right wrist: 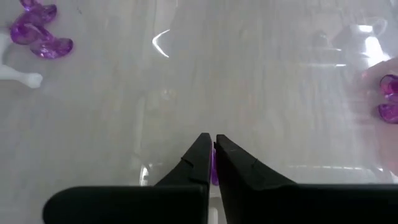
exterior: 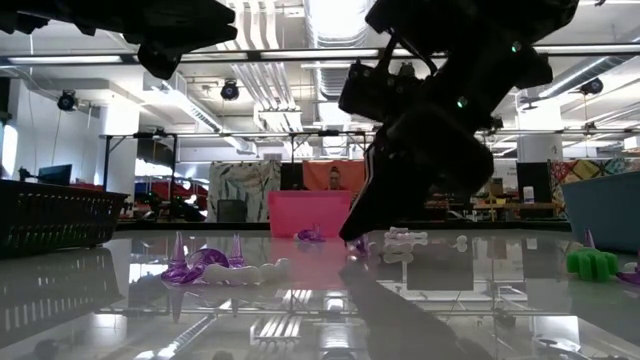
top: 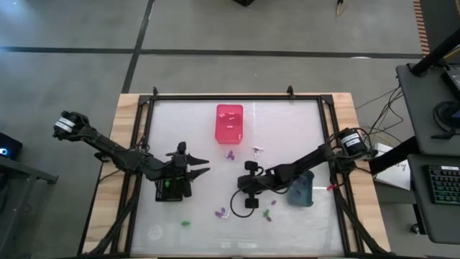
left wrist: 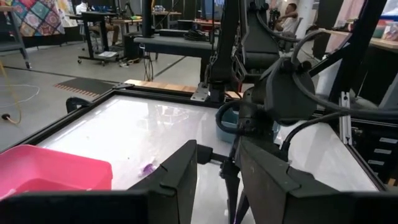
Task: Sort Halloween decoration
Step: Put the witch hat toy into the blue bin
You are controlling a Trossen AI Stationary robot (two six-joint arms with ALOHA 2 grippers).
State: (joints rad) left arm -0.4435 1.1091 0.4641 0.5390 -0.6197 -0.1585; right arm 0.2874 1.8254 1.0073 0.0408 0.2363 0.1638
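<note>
The right gripper (right wrist: pixel 211 152), low on the tabletop (right wrist: pixel 249 81), has closed on a purple piece (right wrist: pixel 213 169) by its very tips, so it may slip out on lifting and fall among the scattered pieces (top: pixel 223 213), short of the blue bin (top: pixel 229 122).

Pink bin (top: pixel 229 122) and scattered pieces (top: pixel 222 213) border the open centre.

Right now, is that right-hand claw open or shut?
Shut. The right gripper has its two dark fingers pressed almost together, with a small purple piece showing between them, just above the table.
</note>
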